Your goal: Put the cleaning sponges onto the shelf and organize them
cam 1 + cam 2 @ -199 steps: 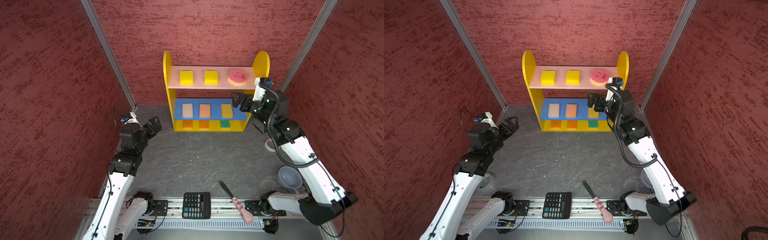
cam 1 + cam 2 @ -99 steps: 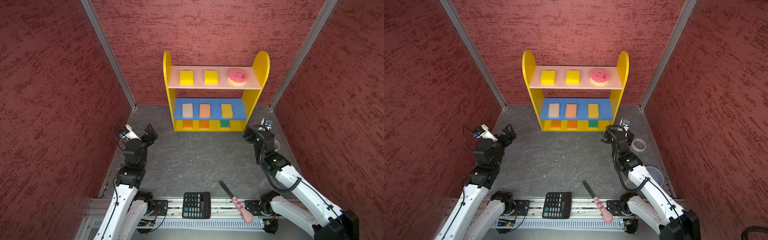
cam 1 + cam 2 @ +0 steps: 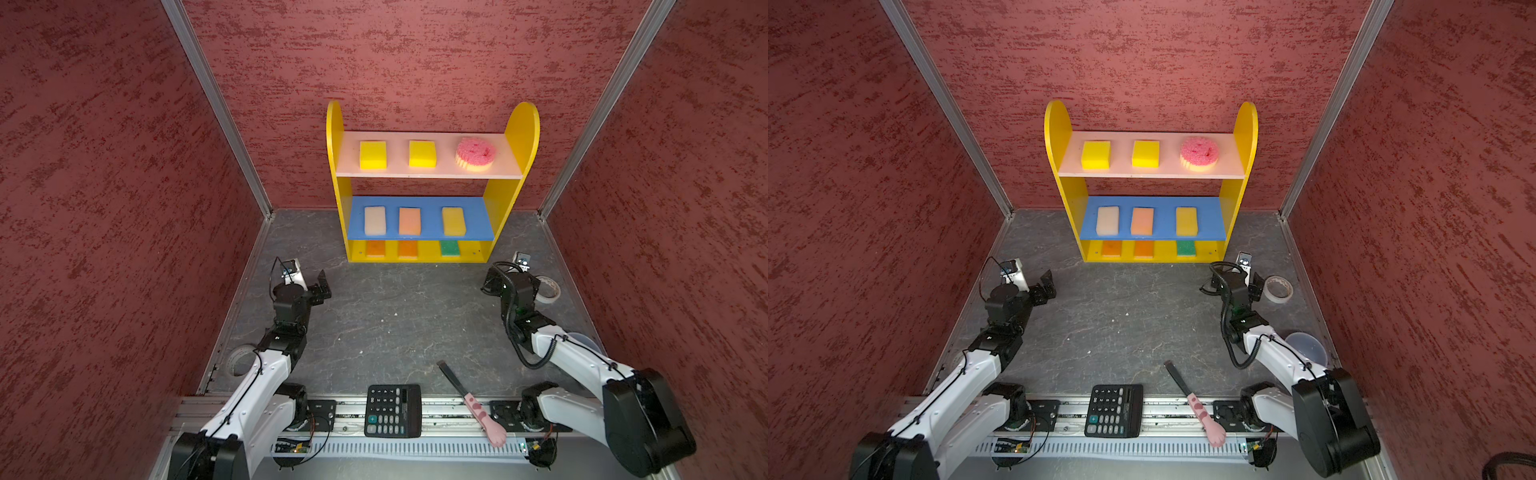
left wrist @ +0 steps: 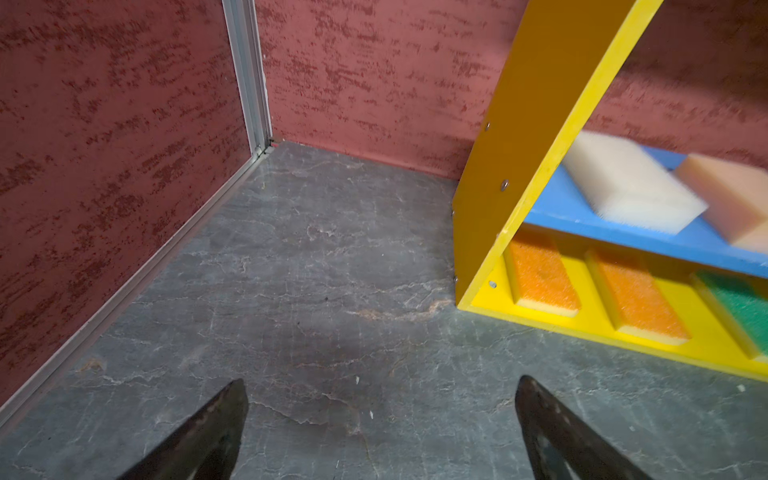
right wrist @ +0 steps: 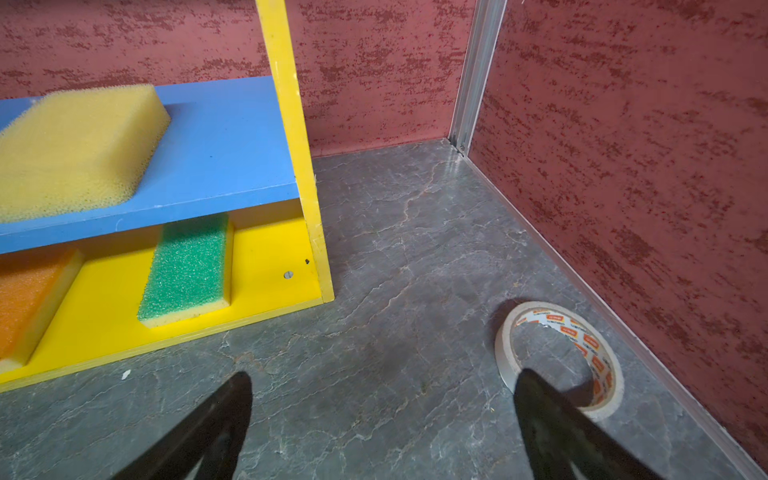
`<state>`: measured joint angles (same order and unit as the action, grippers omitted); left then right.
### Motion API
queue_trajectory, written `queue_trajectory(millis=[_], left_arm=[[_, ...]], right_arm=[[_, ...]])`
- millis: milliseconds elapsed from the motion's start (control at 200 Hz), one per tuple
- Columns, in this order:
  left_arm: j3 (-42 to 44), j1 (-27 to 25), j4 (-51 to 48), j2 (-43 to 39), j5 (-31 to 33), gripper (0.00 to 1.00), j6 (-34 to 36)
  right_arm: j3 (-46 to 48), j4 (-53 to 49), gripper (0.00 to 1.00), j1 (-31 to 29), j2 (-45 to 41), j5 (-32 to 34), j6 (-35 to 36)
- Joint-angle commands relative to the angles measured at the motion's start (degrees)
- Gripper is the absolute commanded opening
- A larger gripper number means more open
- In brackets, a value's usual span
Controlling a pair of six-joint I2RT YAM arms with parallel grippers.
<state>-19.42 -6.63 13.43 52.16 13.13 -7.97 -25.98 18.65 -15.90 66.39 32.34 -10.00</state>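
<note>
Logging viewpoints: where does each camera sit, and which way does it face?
Both top views: high over the arms' bases, looking down at the shelf; left arm and right arm show.
Left wrist: low on the left arm, facing the shelf's left end; open left gripper shows.
Right wrist: low on the right arm, facing the shelf's right end and tape roll; open right gripper shows.
Shared: both wrist views catch the green sponge.
</note>
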Motion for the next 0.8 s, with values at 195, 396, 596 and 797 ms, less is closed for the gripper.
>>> queue_trajectory(millis=[195, 396, 596, 797], left_arm=[[-1.9, 2.0, 14.6, 17.7, -1.5, 0.99, 5.9], [-5.9, 5.8, 21.4, 26.7, -11.6, 0.99, 6.9], [-8.6, 8.0, 23.1, 32.1, -17.3, 1.00, 9.5], [1.4, 10.2, 45.1, 35.9, -15.4, 1.00, 6.1]], right_arm=[[-2.3, 10.4, 0.99, 5.8, 5.4, -4.7, 2.0], [-1.8, 15.2, 0.99, 9.8, 7.4, -8.8, 1.7], [3.5, 22.9, 0.99, 14.9, 10.7, -11.7, 0.8], [6.8, 33.2, 0.99, 16.4, 13.2, -15.1, 5.0]])
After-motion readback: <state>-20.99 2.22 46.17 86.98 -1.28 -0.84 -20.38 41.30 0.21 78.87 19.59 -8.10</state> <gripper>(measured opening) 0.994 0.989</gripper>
